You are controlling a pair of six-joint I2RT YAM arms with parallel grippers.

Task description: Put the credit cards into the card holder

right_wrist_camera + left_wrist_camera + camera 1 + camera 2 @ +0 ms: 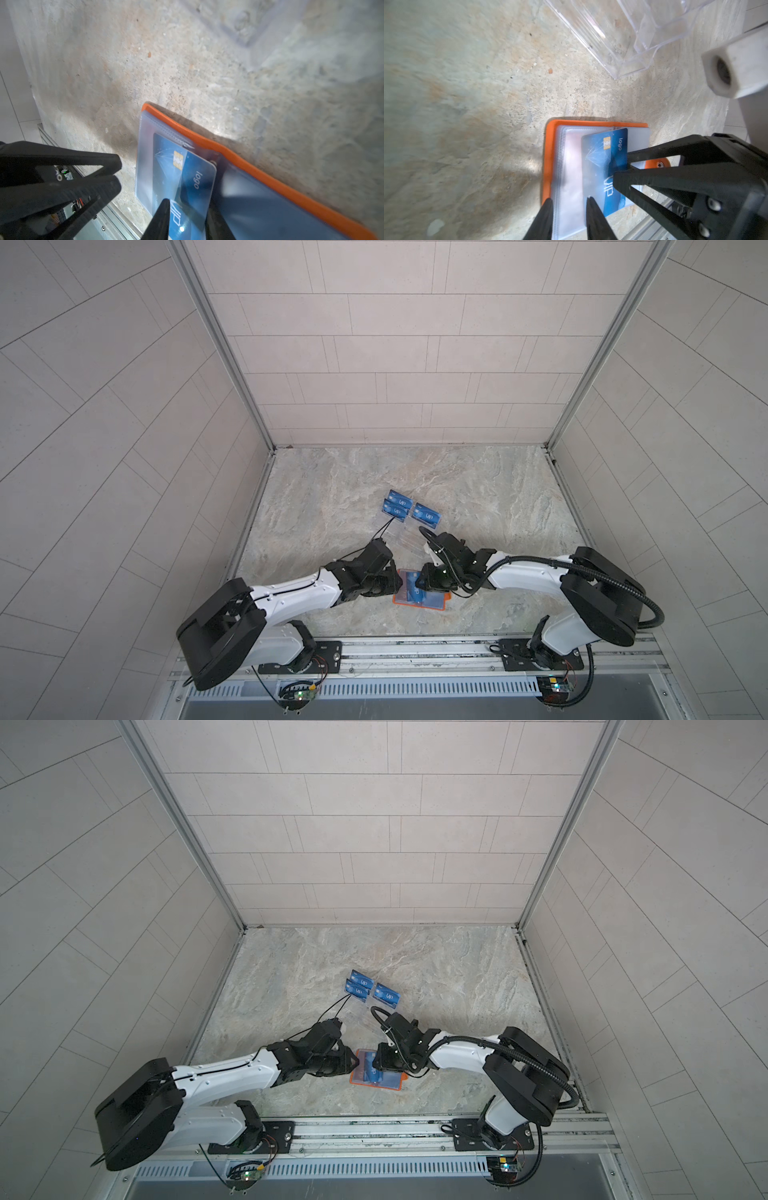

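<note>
Now the blue VIP card [600, 166] sits partly inside a clear sleeve [571, 166] of the open orange card holder [548, 155], between the parted jaws of the right gripper [188, 204], seemingly unpinched. The left gripper [569, 200] hovers slightly open beside it. Three blue cards [401, 506] stand in the acrylic rack [623, 41].

Black arm wrists [440, 576] hide much of the orange leather-like card holder [424, 600] in both top views; the right wrist view blurs the clear acrylic rack [245, 25].
</note>
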